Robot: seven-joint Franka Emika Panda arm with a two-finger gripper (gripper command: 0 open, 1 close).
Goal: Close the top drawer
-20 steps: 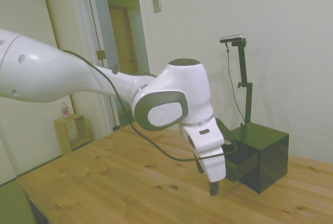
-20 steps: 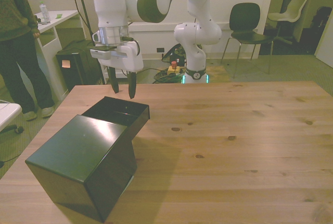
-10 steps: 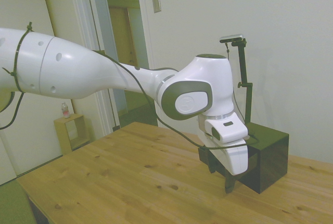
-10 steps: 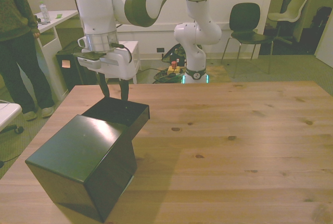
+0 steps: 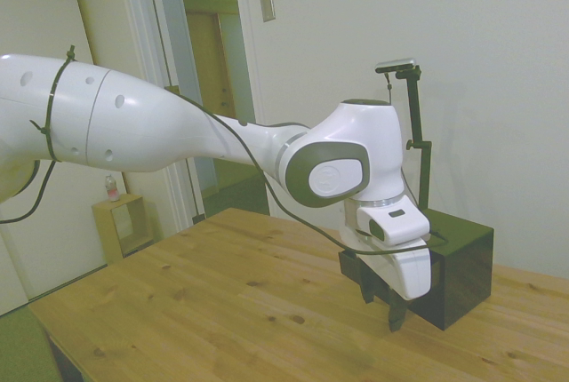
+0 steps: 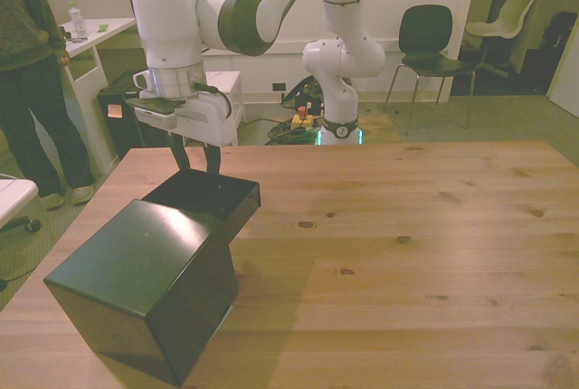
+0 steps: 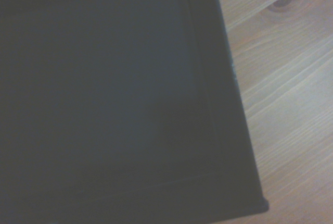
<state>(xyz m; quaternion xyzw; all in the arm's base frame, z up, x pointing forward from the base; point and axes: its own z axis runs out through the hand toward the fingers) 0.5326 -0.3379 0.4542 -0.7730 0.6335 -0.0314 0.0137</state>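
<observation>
Nearest to us in the front view stands the black cabinet, a plain cube with a faintly glossy top, on the wooden desk toward the front view's left. From its far face the top drawer sticks out, pulled well open: a shallow black tray with thin walls and a dark, bare floor, flush with the cabinet's top edge. In the wrist view we see that same drawer from close above, its inner rim and one outer corner lying against the pale wood grain of the desk. We cannot make out its knob in any view.

Just behind the drawer's far end hangs the hand, its two dark fingers pointing down with a wide gap between them, holding nothing; their tips drop behind the drawer's front wall. In the side view the hand sits right at the drawer's outer end, the white arm stretching in above.

Farther back we see a person standing at the front view's left edge and two chairs against the wall.
</observation>
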